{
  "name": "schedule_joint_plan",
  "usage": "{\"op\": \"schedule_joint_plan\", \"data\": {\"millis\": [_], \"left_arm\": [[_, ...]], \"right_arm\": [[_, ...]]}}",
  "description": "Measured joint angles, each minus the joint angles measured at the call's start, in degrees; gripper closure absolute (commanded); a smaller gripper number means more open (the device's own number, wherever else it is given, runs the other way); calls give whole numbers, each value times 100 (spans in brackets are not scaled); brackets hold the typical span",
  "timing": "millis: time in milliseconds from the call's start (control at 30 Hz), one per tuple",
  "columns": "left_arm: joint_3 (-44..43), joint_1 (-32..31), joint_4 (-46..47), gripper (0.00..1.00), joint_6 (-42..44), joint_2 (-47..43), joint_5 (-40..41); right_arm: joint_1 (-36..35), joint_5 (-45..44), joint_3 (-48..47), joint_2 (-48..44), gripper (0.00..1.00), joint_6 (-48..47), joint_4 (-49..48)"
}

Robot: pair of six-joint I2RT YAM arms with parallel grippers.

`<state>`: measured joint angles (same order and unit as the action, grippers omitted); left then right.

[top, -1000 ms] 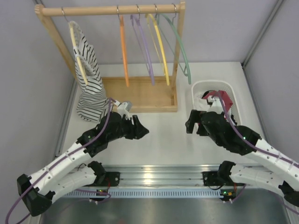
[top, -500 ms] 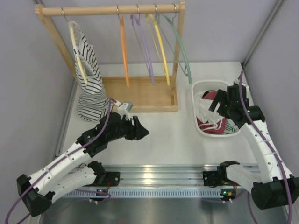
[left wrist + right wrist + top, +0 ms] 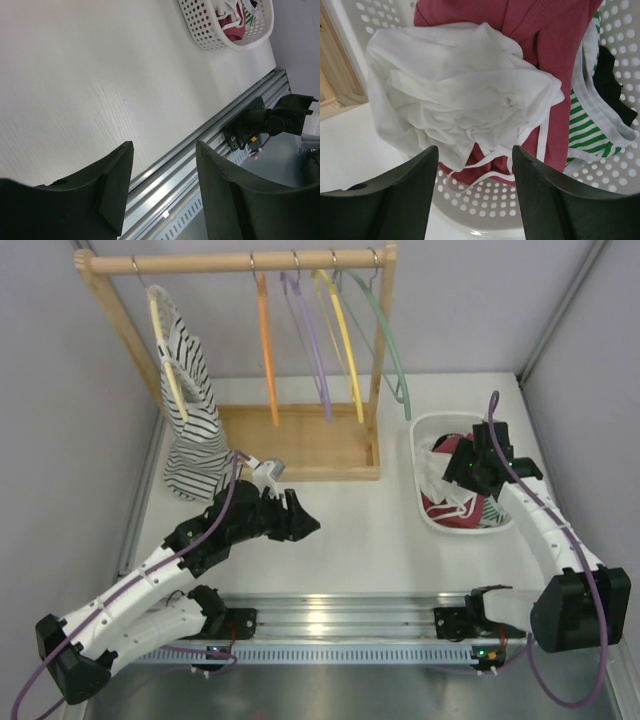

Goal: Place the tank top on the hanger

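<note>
Right gripper has shifted inward over the laundry basket at 3 o'clock, fingers apart above the tank top. Left gripper, also spread, hasn't moved. Orange hanger hangs at 12 o'clock.

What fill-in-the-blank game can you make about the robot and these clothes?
The tank top lies in a white ____.
The bare hanger nearest the striped top is coloured ____.
The right fingers above the tank top are ____.
Missing words: basket, orange, open.
</note>
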<state>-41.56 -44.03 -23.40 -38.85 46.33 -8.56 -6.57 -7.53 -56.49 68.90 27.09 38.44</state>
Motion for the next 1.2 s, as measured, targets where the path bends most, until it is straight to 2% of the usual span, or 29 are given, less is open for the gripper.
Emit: {"op": "schedule_joint_plan", "data": {"millis": [233,433,767,867,1067,1200], "left_arm": [[0,0,-20,42,2,-35,-17],[0,0,-17,42,2,-31,-42],[0,0,-17,42,0,-31,-85],[0,-2,-17,42,0,-31,-85],[0,0,-15,42,0,-20,-87],[0,0,-17,42,0,13,-87]], "right_arm": [[7,-39,822,-304,58,17,-98],[7,-35,1294,-470,59,35,-162],[7,-256,1325,-269,57,-92,-363],[7,-341,1276,-127,60,-155,-378],[7,-354,1191,63,70,-214,-507],[7,-352,1062,184,90,-284,-588]]}}
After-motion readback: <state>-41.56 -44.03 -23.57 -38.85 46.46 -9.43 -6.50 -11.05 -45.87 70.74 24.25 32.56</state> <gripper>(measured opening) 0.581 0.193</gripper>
